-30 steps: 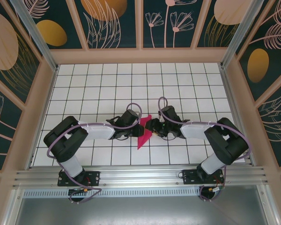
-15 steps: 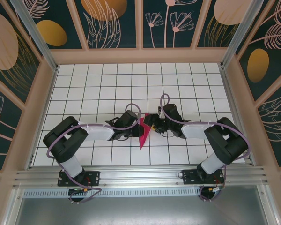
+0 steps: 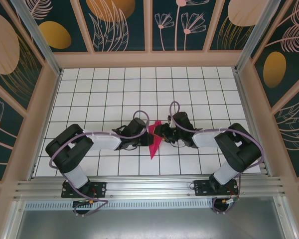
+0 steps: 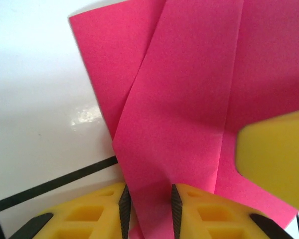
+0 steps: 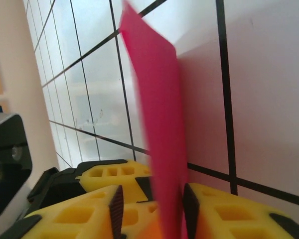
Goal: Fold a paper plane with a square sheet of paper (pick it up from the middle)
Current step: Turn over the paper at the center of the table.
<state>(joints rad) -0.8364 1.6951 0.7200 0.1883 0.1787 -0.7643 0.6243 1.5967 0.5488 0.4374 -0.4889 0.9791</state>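
The paper (image 3: pixel 155 139) was seen in plain magenta-pink, unpatterned. The bench (image 3: pixel 104 94) was white, ruled with a black grid. The jaws were coloured yellow, with black pads (image 4: pixel 124 209). The arms (image 3: pixel 102 140) were finished in black and white and looped by purple cables (image 3: pixel 172 105). The walls (image 3: pixel 122 25) were printed dark teal with gold ovals and pale pink outlined plants, and were framed in pale peach.

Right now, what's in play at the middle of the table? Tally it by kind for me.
folded magenta paper sheet: 1
yellow-fingered grippers: 2 (left gripper, right gripper)
Total: 3
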